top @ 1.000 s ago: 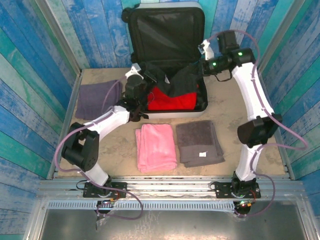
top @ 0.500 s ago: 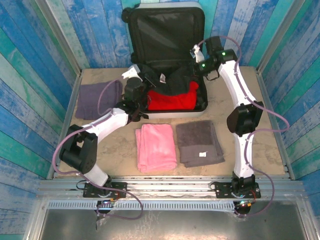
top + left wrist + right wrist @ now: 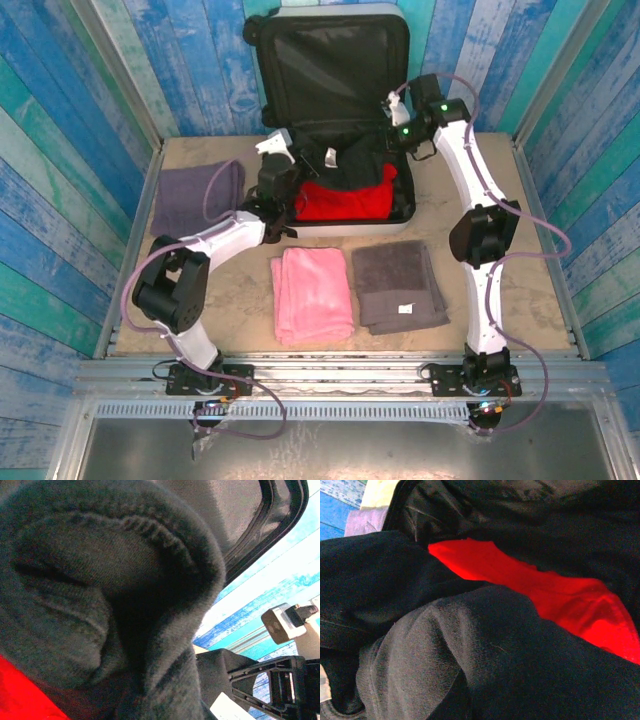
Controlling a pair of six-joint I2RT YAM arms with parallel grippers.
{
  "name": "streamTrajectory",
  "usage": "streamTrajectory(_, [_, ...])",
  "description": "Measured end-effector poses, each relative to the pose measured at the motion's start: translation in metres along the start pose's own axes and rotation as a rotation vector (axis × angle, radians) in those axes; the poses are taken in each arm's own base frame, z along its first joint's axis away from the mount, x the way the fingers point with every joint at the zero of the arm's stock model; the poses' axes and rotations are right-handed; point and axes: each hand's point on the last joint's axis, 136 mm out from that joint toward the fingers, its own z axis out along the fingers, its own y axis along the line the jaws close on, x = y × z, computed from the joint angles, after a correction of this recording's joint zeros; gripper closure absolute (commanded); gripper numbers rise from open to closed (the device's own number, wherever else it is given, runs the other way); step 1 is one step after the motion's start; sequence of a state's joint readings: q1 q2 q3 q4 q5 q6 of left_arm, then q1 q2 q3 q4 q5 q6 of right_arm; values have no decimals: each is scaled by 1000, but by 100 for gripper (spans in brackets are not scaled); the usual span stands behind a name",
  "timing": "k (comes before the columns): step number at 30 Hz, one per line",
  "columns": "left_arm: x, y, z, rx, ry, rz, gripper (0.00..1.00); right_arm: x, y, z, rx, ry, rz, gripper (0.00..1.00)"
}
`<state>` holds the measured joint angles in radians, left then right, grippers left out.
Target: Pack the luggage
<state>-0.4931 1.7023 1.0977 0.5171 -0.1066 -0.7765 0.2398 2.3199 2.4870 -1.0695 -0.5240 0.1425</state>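
Starting nearest the arm bases, the pink towel (image 3: 312,295) and the grey towel (image 3: 398,288) lie folded side by side on the table (image 3: 460,200), just where they lay a second ago. The purple towel (image 3: 195,198) at the left has not moved either.

Beyond them the luggage (image 3: 330,70) stands open at the back of the table, its lid upright against the wall and its base flat, with a red garment (image 3: 345,202) inside.

The right arm has changed most. Its elbow has folded in toward the middle, and the right gripper (image 3: 390,122) has come leftward to the case's right rim. The left forearm has dipped a little, with the left gripper (image 3: 292,155) over the case's left rim. Between them the black garment (image 3: 350,160) still lies over the back of the case, with red showing along the front.

Both pincers are pressed together, each clamped on an end of the black garment, which rises to meet them. The fingers themselves are hidden. The left wrist camera sits against folds of the black garment (image 3: 100,580) with a sliver of the red garment (image 3: 20,697) at the corner. The right wrist camera sees the black garment (image 3: 520,670) lying over the red garment (image 3: 545,595).
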Motion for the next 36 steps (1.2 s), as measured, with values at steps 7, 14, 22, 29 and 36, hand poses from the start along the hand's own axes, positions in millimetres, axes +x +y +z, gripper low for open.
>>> streamTrajectory(7, [-1, -3, 1, 22, -17, 21, 100, 1, -13, 2, 10, 8, 20, 100])
streamTrajectory(14, [26, 24, -3, -25, 35, 22, 75, 17, -34, 24, 21, 77, 67, 88])
streamTrajectory(22, [61, 57, -6, -118, 134, 15, 32, 30, -52, 33, 78, 128, 90, 23])
streamTrajectory(29, [68, 56, -5, -153, 199, 79, 5, 33, -70, 23, 166, 134, 127, 16])
streamTrajectory(36, [77, 51, -14, -190, 267, 167, 7, 28, -75, -1, 205, 101, 162, 15])
